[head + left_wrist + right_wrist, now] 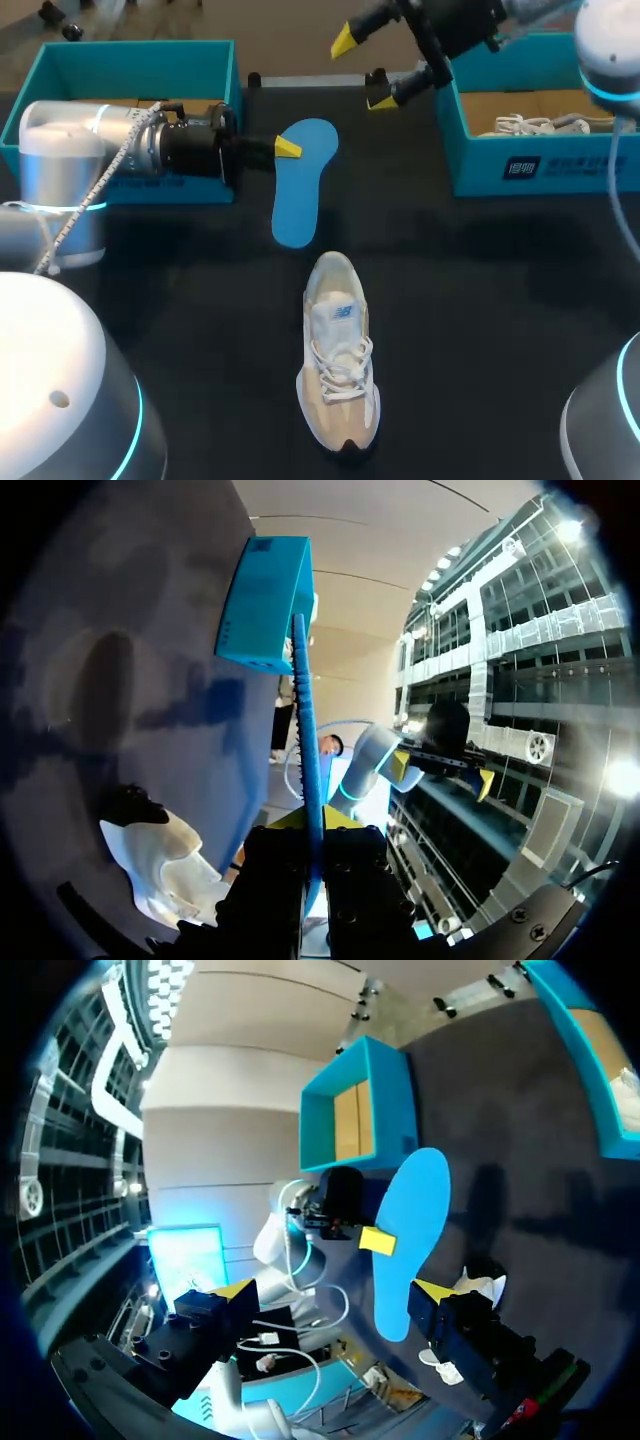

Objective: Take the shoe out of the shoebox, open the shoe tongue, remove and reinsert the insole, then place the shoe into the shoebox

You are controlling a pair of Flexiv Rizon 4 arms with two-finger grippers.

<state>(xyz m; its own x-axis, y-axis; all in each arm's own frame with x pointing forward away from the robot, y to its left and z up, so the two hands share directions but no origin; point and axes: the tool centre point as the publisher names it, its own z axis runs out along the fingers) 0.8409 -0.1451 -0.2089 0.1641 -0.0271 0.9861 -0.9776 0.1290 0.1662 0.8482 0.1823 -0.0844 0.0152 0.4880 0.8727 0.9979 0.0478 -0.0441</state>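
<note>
One shoe, toe nearward, heel toward insole

The black table bears a teal shoebox beside the left gripper, a second shoebox beside the right gripper, and a beige sneaker near the middle.

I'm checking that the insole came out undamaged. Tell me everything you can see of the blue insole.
The blue foot-shaped insole looks thin, smooth and foam-like, and its visible face is plain. The left tool is shut on the edge of its wider end, with one yellow tip on top. It is held roughly level, with its narrower end pointing towards the beige lace-up shoe but not touching it.
</note>
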